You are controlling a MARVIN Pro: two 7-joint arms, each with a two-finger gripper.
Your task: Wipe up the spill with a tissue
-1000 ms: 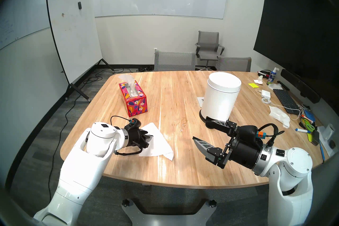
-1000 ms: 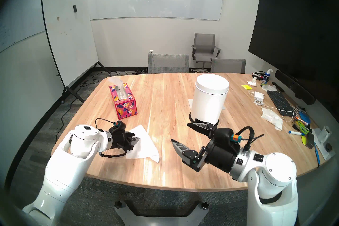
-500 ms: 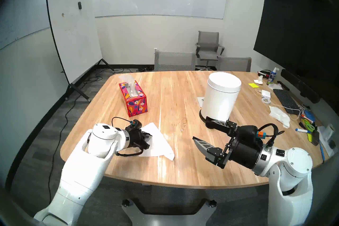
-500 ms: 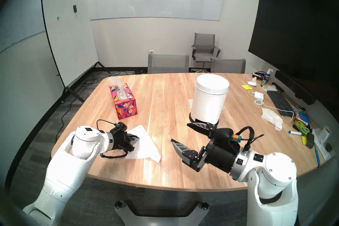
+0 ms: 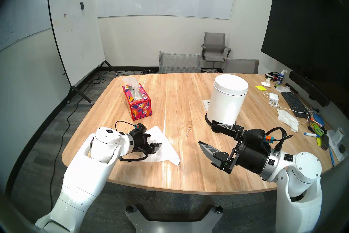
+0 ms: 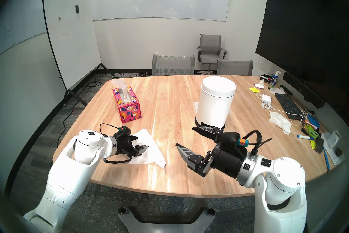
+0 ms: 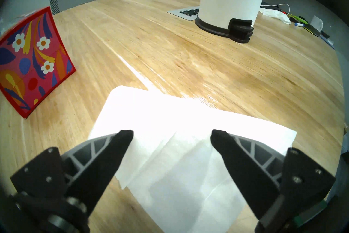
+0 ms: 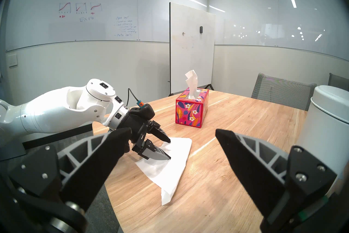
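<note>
Head view: tissue (image 5: 164, 148), thin plain white sheet, lies flat on wooden table (image 5: 185, 170) near front left edge, creased, 1 corner folded over toward robot. Left gripper (image 7: 171, 136) sits low over tissue, jaws spread apart, holding nothing; whether tips touch sheet, cannot tell. Spill (image 5: 188, 125): faint brownish smear on bare wood right of tissue, apart from it. Right gripper (image 5: 204, 135) hovers wide open, empty, beside white bin (image 5: 225, 102). Red floral tissue box (image 5: 137, 103) stands beyond tissue.
</note>
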